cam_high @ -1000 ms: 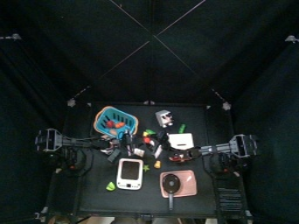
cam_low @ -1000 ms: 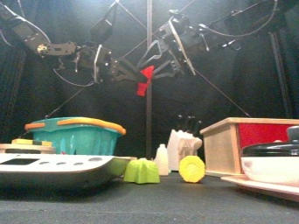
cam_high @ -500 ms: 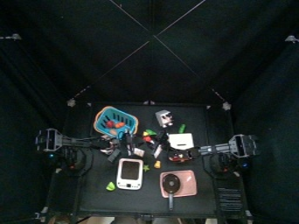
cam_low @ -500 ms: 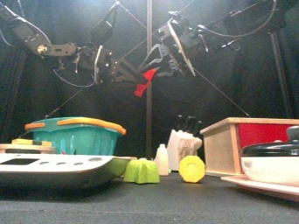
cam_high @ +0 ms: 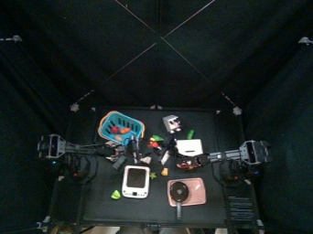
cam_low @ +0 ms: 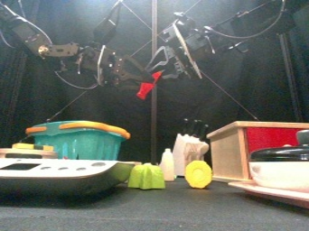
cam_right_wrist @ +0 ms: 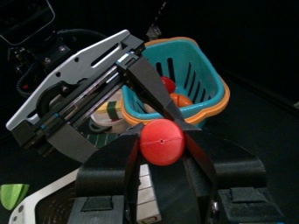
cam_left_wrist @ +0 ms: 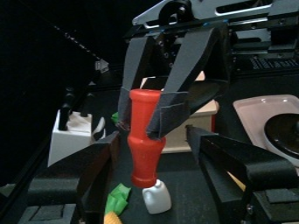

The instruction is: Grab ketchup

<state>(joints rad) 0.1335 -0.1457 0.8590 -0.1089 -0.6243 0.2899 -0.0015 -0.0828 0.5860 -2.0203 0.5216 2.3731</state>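
Note:
The ketchup (cam_low: 147, 87), a red bottle, hangs tilted in the air high above the table, seen from above as a red spot (cam_high: 156, 143). My right gripper (cam_low: 156, 74) is shut on it; in the right wrist view the ketchup's round end (cam_right_wrist: 162, 143) sits between its jaws (cam_right_wrist: 163, 156). My left gripper (cam_left_wrist: 156, 144) stands open, its jaws spread wide on either side of the ketchup (cam_left_wrist: 142, 131) without touching it. In the front view the left gripper (cam_low: 126, 76) is just left of the bottle.
Below on the table stand a teal basket with an orange rim (cam_low: 79, 140), a white toy cooktop, a small white bottle (cam_low: 168, 164), a green piece (cam_low: 147, 177), a yellow disc (cam_low: 198, 173), a wooden box (cam_low: 259, 144) and a pink pan (cam_high: 185, 192).
The left jaws have spread apart off the ketchup while the right jaws have come together on it. The bottle now hangs more tilted.

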